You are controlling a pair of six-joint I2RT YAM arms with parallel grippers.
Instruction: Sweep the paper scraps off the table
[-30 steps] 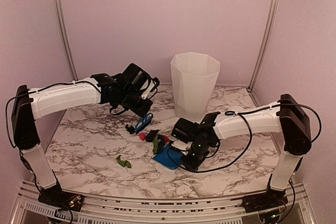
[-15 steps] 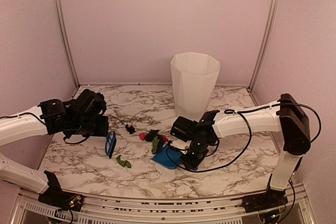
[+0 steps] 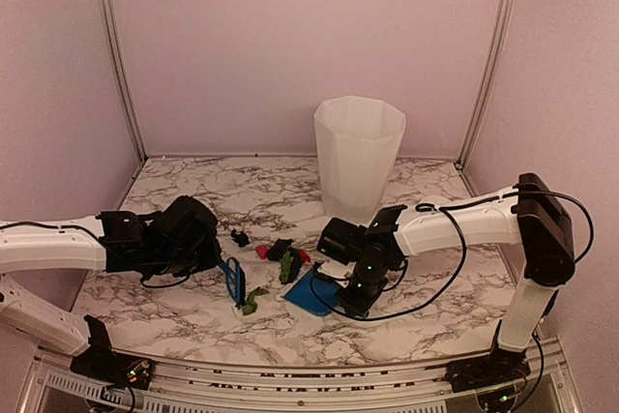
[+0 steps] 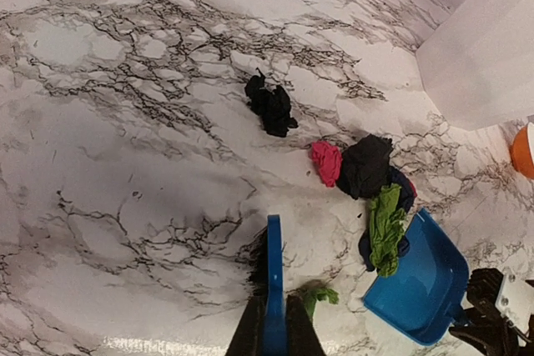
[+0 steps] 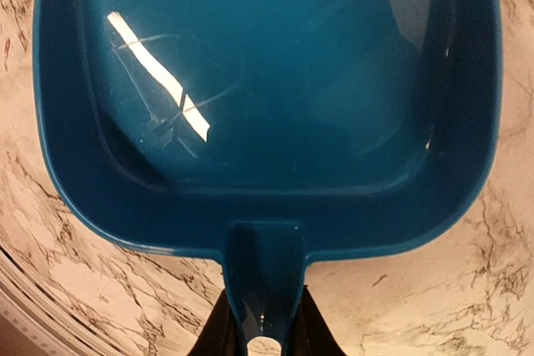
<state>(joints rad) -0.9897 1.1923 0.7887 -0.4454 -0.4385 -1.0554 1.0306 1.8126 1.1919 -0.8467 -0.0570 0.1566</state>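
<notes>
Paper scraps lie on the marble table. A black scrap sits apart, and a pink one, a black clump and a green strip bunch at the mouth of the blue dustpan. My left gripper is shut on a blue brush, whose dark bristles touch the table. A small green scrap lies just right of the brush. My right gripper is shut on the dustpan's handle; the pan holds nothing.
A tall white bin stands behind the dustpan at the back centre. An orange object shows at the right edge of the left wrist view. Pink walls close in the table on three sides.
The left arm swung from the back centre out to the left, then forward and right with the brush. The small green scrap shifted right toward the dustpan. The right arm barely moved.
</notes>
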